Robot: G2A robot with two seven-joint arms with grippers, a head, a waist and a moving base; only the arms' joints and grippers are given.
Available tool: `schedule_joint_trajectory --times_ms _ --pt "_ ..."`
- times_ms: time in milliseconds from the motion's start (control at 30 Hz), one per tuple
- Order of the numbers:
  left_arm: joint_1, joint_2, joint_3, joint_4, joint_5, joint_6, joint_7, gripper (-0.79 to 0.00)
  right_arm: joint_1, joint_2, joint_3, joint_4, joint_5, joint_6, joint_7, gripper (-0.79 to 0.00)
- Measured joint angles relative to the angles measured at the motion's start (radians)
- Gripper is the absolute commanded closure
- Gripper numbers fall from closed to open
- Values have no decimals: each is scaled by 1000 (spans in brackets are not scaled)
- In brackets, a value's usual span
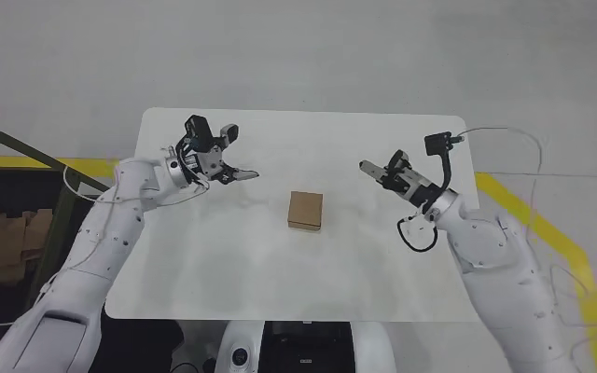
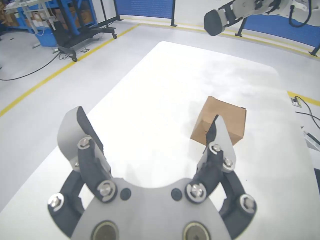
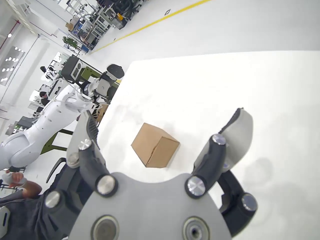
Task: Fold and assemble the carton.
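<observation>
A brown box-shaped carton (image 1: 305,211) is seen on the white table (image 1: 373,280) at the centre of the top view. The left gripper (image 1: 240,153) is held spread at centre left and the right gripper (image 1: 381,160) spread at centre right, both apart from the carton.

Bright, even light pours down from ceiling lamps (image 3: 9,35). The white bench (image 2: 175,81) glares almost blank in both wrist views, with only faint grey smudges of shadow. The carton (image 1: 306,211) casts a soft, short shadow. Straight lines bow towards the wrist views' edges.
</observation>
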Motion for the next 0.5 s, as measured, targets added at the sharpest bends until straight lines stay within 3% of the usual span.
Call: schedule_joint_trajectory --times_ms 267,500 --pt "-12 19 -95 -11 -99 17 -162 -785 -23 13 108 -86 -80 63 -16 -785" --pt "-51 19 -103 -10 -138 23 -246 -785 -32 21 172 -160 -104 109 11 -785"
